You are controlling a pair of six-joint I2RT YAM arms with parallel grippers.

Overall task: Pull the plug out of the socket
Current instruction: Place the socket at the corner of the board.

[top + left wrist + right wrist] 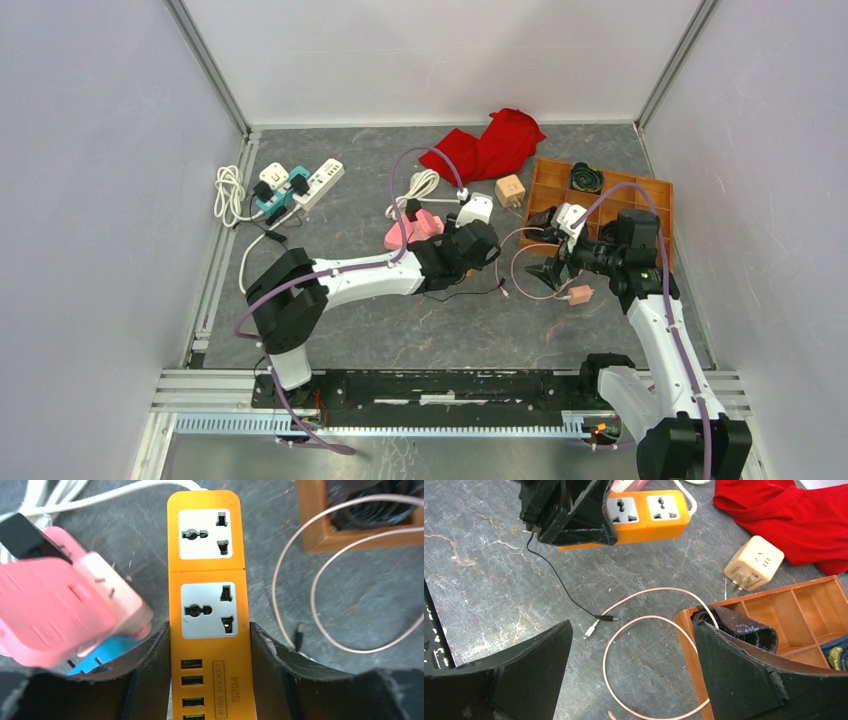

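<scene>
The left hand [209, 628] is closed on the orange strip [207, 582]. In its wrist view both fingers [150, 665] press the strip's long sides, just below the nearer of two sockets [207, 609]. Both sockets are empty, and a row of USB ports runs between the fingers. The top view shows none of this, because the left hand [470, 245] covers the strip there.

Just left of the strip lies a pink adapter [60, 610], with a black plug [30, 535] against its far end and something blue [105, 652] under its near edge. The top view places the adapter [415, 228] and plug [413, 209] mid-surface, beyond the left arm. Whether the plug is fully seated cannot be told.

The right hand [631, 622] is wide open and holds nothing. It hangs over a loop of pale cable [659, 588] and the corner of a wooden tray [774, 605]. Its wrist view sees the left hand [569, 510] from the side, with the strip [649, 515] sticking out past it. A thin black lead [606, 616] trails across the grey surface [484, 570].

Farther out are a beige cube adapter [754, 562] and a red cloth [784, 510]. Only the top view shows a white strip [315, 182] far left, with plugs in it.
</scene>
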